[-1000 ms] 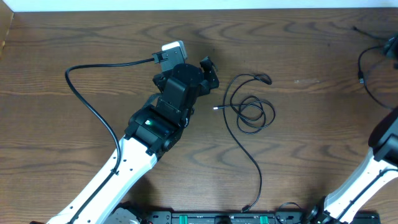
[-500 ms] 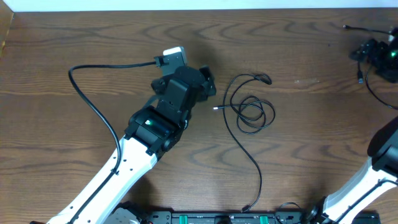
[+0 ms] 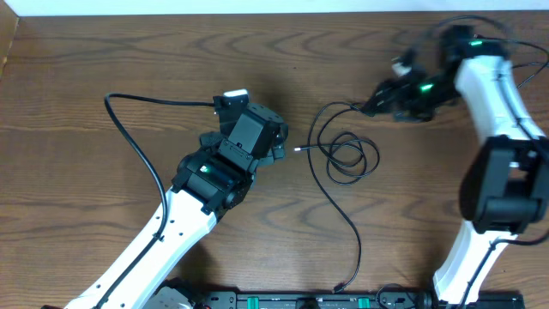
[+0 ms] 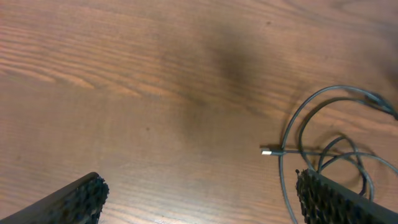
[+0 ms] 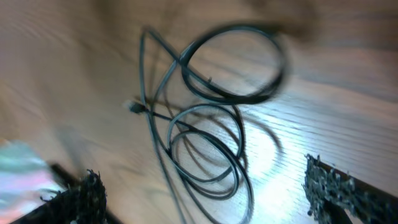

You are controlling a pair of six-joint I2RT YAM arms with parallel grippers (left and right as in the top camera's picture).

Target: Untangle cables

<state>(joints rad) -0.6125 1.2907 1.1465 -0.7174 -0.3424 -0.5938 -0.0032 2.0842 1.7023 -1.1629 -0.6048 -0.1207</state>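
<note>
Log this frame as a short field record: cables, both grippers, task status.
cable: two thin black cables visible, one at the far right, the other lying in loose overlapping loops mid-table, tail running to the near edge
plug end: silvery tip at the coil's left, lying free
left gripper: open, empty, just left of the coil
right gripper: open, nothing held, over the coil's far side; view blurred
task status: loops not yet untangled

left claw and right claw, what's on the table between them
Only the looped black cable, plug tip toward the left claw, other end at the table's near edge; the overhead view shows it.
</note>
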